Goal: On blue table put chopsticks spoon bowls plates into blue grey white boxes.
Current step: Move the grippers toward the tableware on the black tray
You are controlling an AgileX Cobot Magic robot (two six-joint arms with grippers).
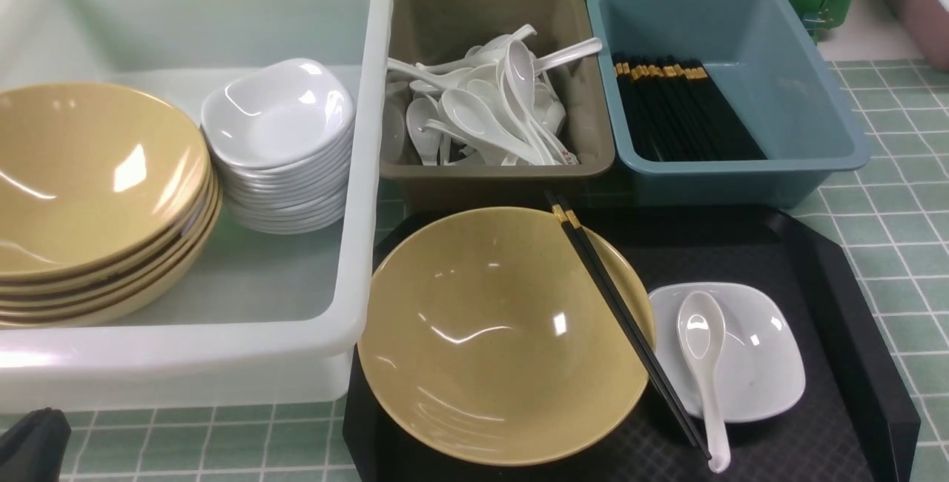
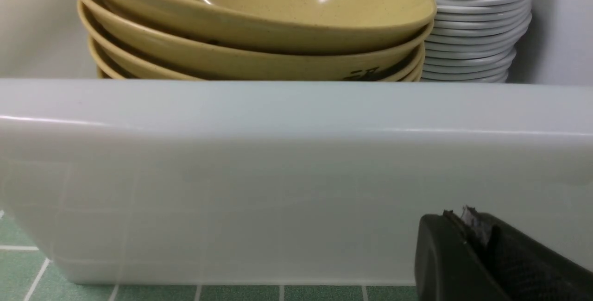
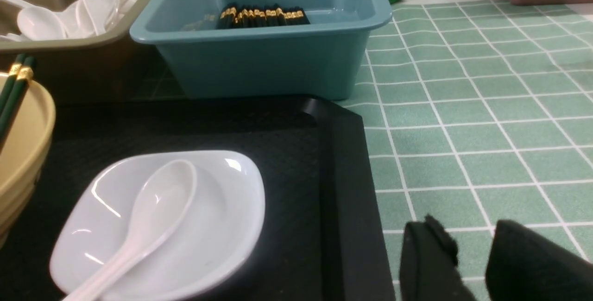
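Front view: found one yellow bowl on the black tray, with a pair of chopsticks laid across its right rim and running down beside (perhaps touching) the handle of a spoon lying in a white dish just to the right. Confirmed nothing gripped on either side: right gripper seen in the right wrist view with jaws apart and empty, low over the blue table just off the tray's right edge; left gripper closed on nothing, low and close before the outer wall of the white box. Judged the clearing of this tray not yet begun. Recommend taking the chopsticks first, being loose on a curved rim and likely to slide on any disturbance of the bowl. Advise pinching both sticks together near mid-length, clear of the spoon handle, lifting level, then laying them parallel to the bundle already in the blue box. Thereafter: spoon to the grey box, dish onto the white stack, bowl onto the yellow stack. Keep well above the tray lip on approach to avoid a knock.
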